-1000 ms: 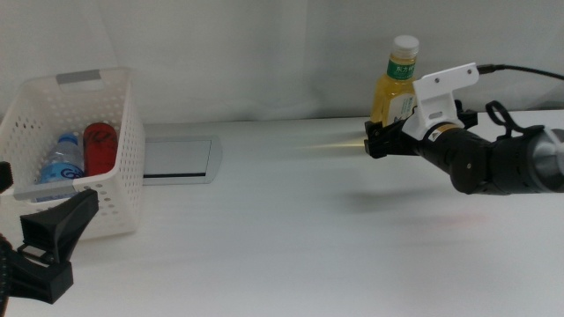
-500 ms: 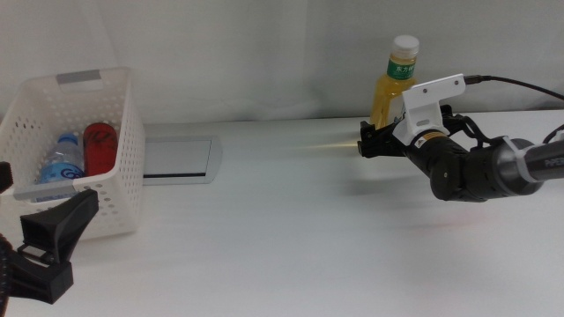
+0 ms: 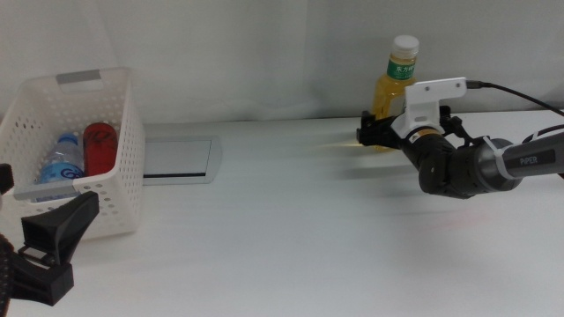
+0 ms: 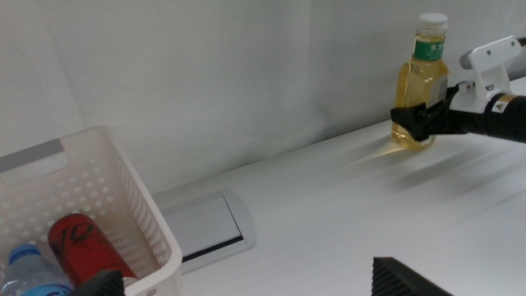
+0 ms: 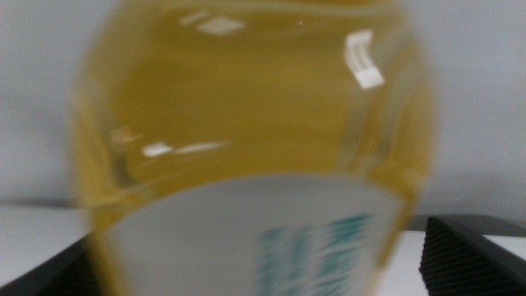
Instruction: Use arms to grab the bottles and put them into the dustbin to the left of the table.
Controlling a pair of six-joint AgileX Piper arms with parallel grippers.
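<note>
i see the right gripper spread around the upright yellow-drink bottle, far across from the dustbin, where my open left gripper waits.

Bright, even lighting; soft shadows are cast.
The yellow bottle is rendered blurred at close range; faint streaks are seen on the worktop.

Upright yellow-drink bottle with white cap at the white tabletop's far right; clear blue-capped water bottle and slim red can inside white perforated dustbin at left.
</note>
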